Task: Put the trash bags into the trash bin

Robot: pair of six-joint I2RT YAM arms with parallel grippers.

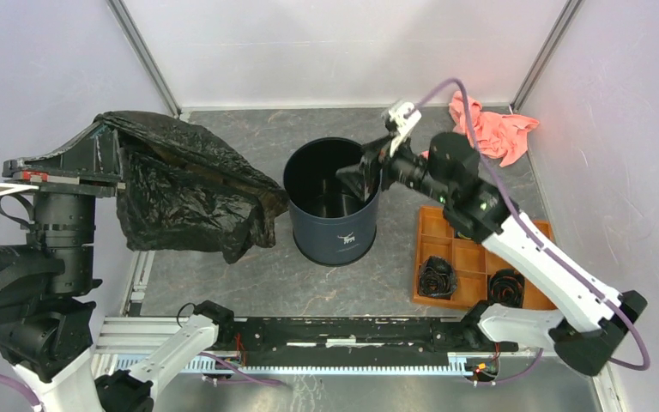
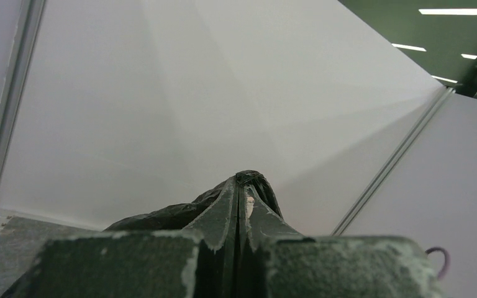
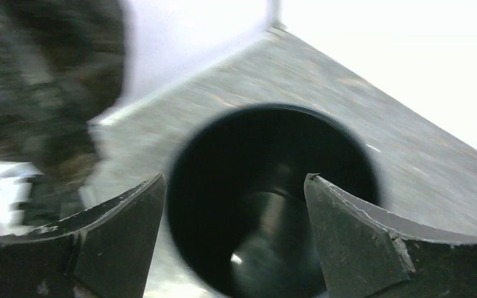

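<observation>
Our left pincer (image 2: 243, 189) is clamped tight on a gathered fold of the trash bag (image 1: 190, 190). In its wrist view the black film bunches over the closed tips. It holds the bag up at 9 o'clock of the trash bin (image 1: 336, 233), and the glossy sheet hangs in a broad crumpled drape. The lower folds seem to reach the table (image 1: 249, 276), and one corner comes close beside the bin wall. None of the bag is inside the bin.

Our right pincer (image 3: 235, 180) stands wide with nothing between its jaws, and the bin's dark mouth shows through the gap. From above it hovers over the rim at about 2 o'clock. The bin is upright at the centre of the table, with the orange tray (image 1: 436, 225) at its 4 o'clock and the pink cloth (image 1: 491, 129) at its 2 o'clock.

We judge we are at the carrying step, with the bag lifted but not yet over the opening. Next we need to swing the left arm toward 3 o'clock until the drape hangs above the mouth, then lower it. The film spreads wider than the bin, so we expect folds to catch on the rim. The free right pincer is well placed to tuck them down.
</observation>
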